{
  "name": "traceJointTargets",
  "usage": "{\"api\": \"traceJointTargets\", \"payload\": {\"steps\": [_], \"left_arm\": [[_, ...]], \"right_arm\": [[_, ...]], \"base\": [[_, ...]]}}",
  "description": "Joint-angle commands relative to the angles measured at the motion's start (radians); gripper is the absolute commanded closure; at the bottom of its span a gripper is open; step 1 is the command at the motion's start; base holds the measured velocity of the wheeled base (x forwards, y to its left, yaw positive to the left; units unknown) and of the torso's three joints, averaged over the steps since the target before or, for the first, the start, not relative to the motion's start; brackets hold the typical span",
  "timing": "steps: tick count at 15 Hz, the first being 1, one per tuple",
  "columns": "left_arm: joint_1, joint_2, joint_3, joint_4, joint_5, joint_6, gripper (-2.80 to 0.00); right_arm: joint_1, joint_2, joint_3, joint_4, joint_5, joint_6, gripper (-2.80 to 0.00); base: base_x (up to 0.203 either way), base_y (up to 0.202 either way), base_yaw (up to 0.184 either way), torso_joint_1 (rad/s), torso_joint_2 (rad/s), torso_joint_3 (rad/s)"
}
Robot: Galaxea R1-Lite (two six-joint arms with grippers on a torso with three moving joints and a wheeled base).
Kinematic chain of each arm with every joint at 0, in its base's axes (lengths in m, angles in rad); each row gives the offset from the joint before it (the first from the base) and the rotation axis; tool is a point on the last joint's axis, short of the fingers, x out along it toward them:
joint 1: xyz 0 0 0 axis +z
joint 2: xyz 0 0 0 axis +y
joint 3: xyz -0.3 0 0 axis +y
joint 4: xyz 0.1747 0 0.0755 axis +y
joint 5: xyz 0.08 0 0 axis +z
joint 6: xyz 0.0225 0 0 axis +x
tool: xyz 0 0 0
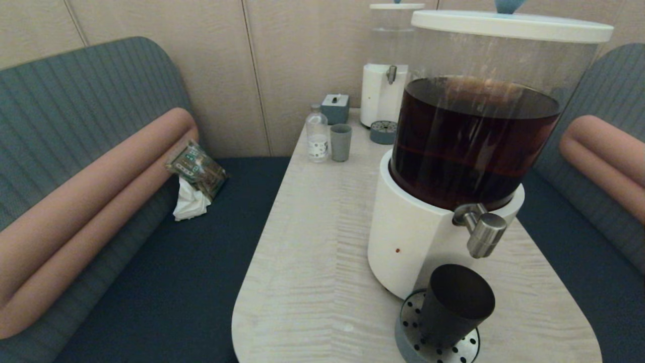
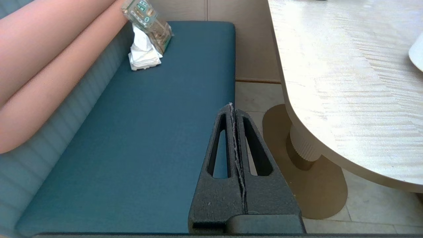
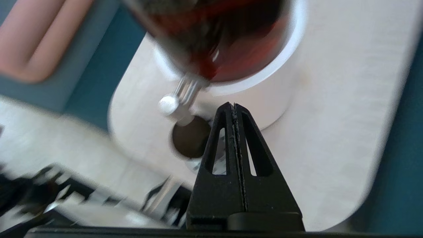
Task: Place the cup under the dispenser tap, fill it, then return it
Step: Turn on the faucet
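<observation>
The matte black cup [image 1: 456,305] stands on the perforated round drip tray [image 1: 410,335] in front of the big white-based dispenser [image 1: 413,242] of dark brown liquid. The steel dispenser tap [image 1: 481,229] juts out just above the cup's rim. Neither gripper shows in the head view. In the right wrist view my right gripper [image 3: 233,105] is shut and empty, held off the table, with the cup's dark mouth [image 3: 190,138] and the tap [image 3: 176,105] beyond its tips. My left gripper [image 2: 232,106] is shut and empty, hanging over the blue bench beside the table.
At the table's [image 1: 312,252] far end stand a smaller clear dispenser [image 1: 385,85], a grey-green cup [image 1: 340,142], a small bottle [image 1: 317,133] and a grey box [image 1: 335,108]. A snack packet on a napkin [image 1: 196,171] lies on the left bench.
</observation>
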Motion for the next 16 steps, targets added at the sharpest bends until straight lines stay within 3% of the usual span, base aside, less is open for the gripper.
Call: {"api": "traceJointTargets", "payload": {"steps": [1,5,9,13,16], "left_arm": [[0.0,0.001,0.001,-0.001,0.0,0.0,0.0],[0.0,0.001,-0.001,-0.001,-0.001,0.0,0.0],[0.0,0.001,0.0,-0.001,-0.001,0.0,0.0],[0.0,0.001,0.0,-0.001,-0.001,0.0,0.0],[0.0,0.001,0.001,-0.001,-0.001,0.0,0.0]], "right_arm": [[0.047,0.056,-0.006,0.034,-0.003,0.025,0.0],[0.071,0.107,0.007,0.043,-0.003,0.106,0.0],[0.124,0.117,0.027,0.038,-0.008,0.104,0.0],[0.126,0.158,0.046,0.035,0.001,0.088,0.0],[0.133,0.173,0.083,0.022,0.0,0.019,0.0]], "base": [[0.0,0.0,0.0,0.0,0.0,0.0],[0.0,0.0,0.0,0.0,0.0,0.0],[0.0,0.0,0.0,0.0,0.0,0.0],[0.0,0.0,0.0,0.0,0.0,0.0],[0.0,0.0,0.0,0.0,0.0,0.0]]}}
